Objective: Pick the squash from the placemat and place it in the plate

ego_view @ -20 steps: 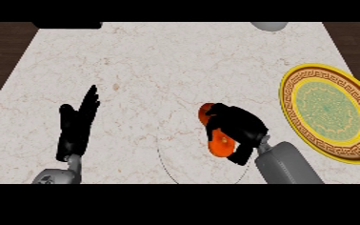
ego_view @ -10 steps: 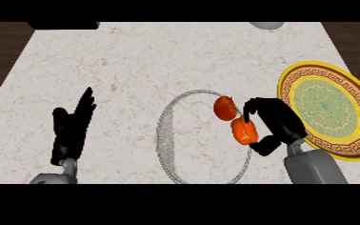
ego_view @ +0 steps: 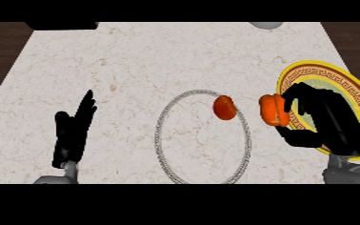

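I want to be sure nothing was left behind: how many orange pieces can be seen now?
2. One orange piece lies inside the placemat ring, near its right side. The other orange piece is at the right hand, by the plate edge.

The right hand (ego_view: 320, 121) covered part of the plate (ego_view: 316, 71), whose right rim ran off the edge. The hand's fingers hid part of the squash (ego_view: 271, 109). Whether the squash touched the plate was unclear.
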`<action>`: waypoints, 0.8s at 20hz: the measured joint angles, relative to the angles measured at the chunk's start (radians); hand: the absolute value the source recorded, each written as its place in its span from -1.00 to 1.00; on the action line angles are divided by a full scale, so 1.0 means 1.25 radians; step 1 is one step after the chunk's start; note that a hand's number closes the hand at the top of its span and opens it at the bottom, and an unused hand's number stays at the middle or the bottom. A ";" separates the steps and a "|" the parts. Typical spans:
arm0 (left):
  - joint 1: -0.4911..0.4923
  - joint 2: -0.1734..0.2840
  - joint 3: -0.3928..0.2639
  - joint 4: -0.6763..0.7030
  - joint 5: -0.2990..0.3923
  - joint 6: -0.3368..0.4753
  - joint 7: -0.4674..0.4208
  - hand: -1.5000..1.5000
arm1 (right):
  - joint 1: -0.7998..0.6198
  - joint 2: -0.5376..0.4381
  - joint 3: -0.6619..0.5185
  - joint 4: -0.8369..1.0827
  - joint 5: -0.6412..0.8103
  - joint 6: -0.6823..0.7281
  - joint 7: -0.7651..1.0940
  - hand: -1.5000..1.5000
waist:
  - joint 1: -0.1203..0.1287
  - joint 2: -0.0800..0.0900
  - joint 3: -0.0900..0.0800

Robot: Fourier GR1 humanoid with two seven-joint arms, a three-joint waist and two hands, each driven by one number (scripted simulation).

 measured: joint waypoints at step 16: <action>-0.015 -0.009 0.015 -0.017 -0.015 -0.028 0.022 0.00 | -0.101 -0.093 -0.256 0.152 -0.091 -0.030 0.022 1.00 | 0.017 0.005 0.001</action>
